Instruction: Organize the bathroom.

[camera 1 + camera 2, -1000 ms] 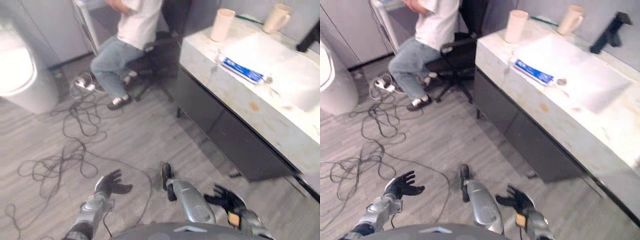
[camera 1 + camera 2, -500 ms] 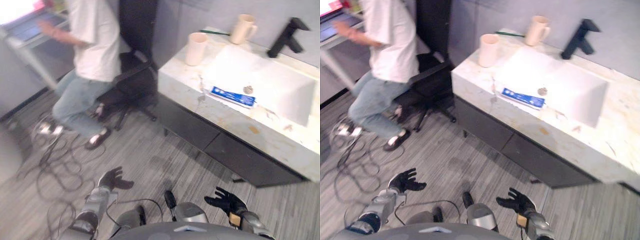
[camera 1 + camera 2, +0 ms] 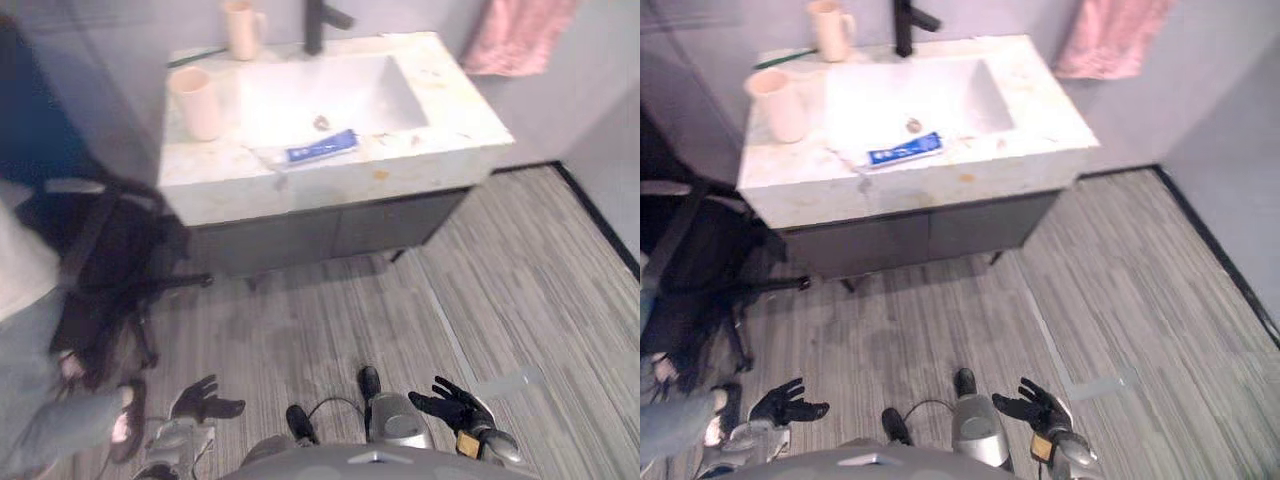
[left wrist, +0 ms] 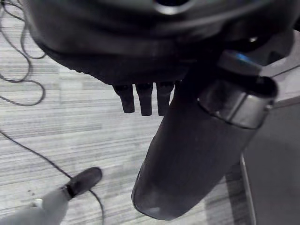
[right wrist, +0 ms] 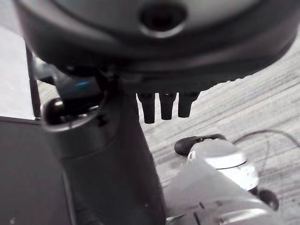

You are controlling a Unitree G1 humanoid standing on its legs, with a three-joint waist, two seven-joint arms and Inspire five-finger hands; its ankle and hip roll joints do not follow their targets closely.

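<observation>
The toothpaste tube point(image 3: 903, 150) lies flat on the vanity counter point(image 3: 1040, 140) at 12 o'clock from me, just at the basin's point(image 3: 910, 95) front edge. It is light, soft and slick, I judge; best pinched across its middle. The beige cup point(image 3: 775, 100) at 11 o'clock looks stiff; wrap around its body. My left hand point(image 3: 205, 400) and right hand point(image 3: 452, 406) hover low, fingers spread, empty. A thin green thing, perhaps a toothbrush point(image 3: 195, 58), lies behind the cup beside a handled mug point(image 3: 830, 28).
</observation>
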